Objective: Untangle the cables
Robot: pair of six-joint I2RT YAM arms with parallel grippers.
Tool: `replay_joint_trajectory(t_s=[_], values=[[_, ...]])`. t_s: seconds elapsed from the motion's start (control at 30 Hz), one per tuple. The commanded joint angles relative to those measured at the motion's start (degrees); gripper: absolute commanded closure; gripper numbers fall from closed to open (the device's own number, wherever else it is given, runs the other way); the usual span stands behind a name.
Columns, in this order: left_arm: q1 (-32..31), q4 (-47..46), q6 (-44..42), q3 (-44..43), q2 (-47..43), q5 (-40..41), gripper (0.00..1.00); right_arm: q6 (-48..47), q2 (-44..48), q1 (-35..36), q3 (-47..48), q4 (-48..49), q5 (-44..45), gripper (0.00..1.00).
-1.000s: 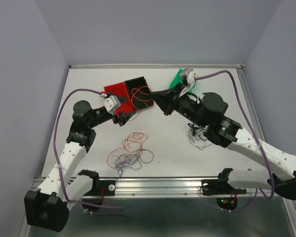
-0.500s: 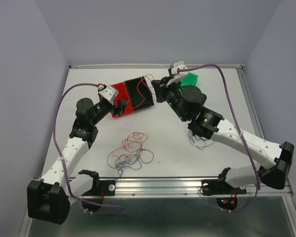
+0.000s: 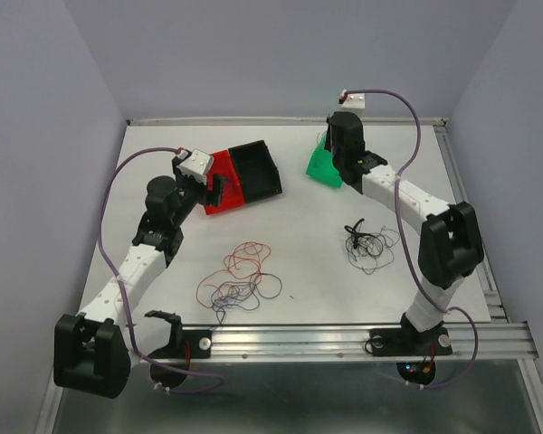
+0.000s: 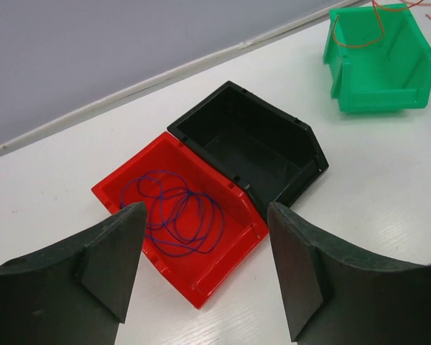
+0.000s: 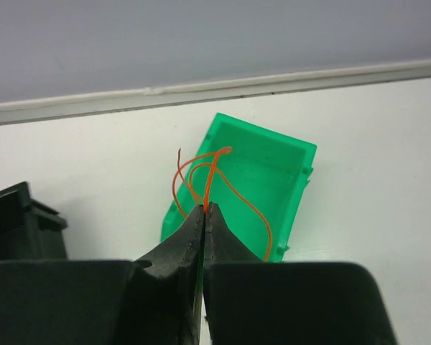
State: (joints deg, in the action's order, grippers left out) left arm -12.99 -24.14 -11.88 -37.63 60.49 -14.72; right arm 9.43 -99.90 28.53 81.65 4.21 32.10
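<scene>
My right gripper is shut on a thin orange cable, whose loops hang over the open green bin. In the top view this gripper is at the back of the table, over the green bin. My left gripper is open and empty, high above the left part of the red bin, which holds a coiled blue cable. A loose tangle of red, blue and black cables lies on the table in front. A black tangle lies to the right.
An empty black bin sits against the red bin. The table's back wall and raised edge run just behind the bins. My right arm's elbow stands beside the black tangle. A metal rail crosses the front.
My right arm swung from the black bin to the back right, carrying the orange cable over the green bin. My left gripper drew back a little to the left, still open.
</scene>
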Motion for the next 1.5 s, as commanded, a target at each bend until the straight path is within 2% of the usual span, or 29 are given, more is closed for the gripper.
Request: replay_joint_trajectory(t_s=[0.0, 0.13, 0.33, 0.47, 0.63, 0.73, 0.77, 0.87, 1.0, 1.03, 1.27, 1.47], values=[[0.4, -2.9, -0.4, -1.0, -2.0, 1.3, 0.21, 4.4, -4.2, -3.5, 6.7, 0.7, 0.2, 0.99], [0.4, -3.3, -0.6, -0.9, -1.9, 1.1, 0.21, 5.4, -10.2, -5.6, 9.7, 0.5, -1.2, 0.99], [0.4, -3.2, -1.0, -0.6, -2.3, 1.2, 0.21, 7.8, -14.5, -5.9, 10.8, -0.1, 1.4, 1.0], [0.4, -3.4, -1.0, -0.2, -3.4, 0.9, 0.21, 8.8, -13.3, -5.9, 9.2, -0.1, -1.0, 1.0], [0.5, -3.4, -1.1, -0.2, -3.4, 0.8, 0.21, 9.7, -6.5, -5.9, 5.2, 0.4, -1.7, 0.99], [0.4, -3.4, -1.0, -0.2, -3.5, 0.8, 0.21, 9.2, -3.4, -5.8, 0.8, 3.6, -7.0, 0.99], [0.4, -3.5, -1.0, -0.3, -3.6, 0.8, 0.21, 8.1, -1.2, -5.9, -0.6, 7.4, -12.1, 0.99], [0.4, -3.5, -1.0, 0.0, -4.1, 1.2, 0.21, 7.9, 2.6, -5.8, -5.4, 14.0, -18.9, 0.99], [0.4, -3.5, -1.2, 0.1, -4.4, 1.5, 0.21, 6.0, 3.2, -4.7, -5.4, 13.6, -30.6, 0.99], [0.4, -3.5, -1.2, 0.1, -4.4, 1.4, 0.21, 5.6, 3.2, -4.2, -5.2, 13.5, -31.2, 0.99], [0.4, -3.5, -1.0, 0.0, -4.3, 1.4, 0.21, 0.1, 2.4, 2.9, -4.1, 11.9, -30.2, 1.0], [0.4, -3.5, -1.0, 0.3, -4.9, 1.4, 0.21, -1.8, -2.6, 6.6, 0.0, 9.9, -25.9, 0.99]])
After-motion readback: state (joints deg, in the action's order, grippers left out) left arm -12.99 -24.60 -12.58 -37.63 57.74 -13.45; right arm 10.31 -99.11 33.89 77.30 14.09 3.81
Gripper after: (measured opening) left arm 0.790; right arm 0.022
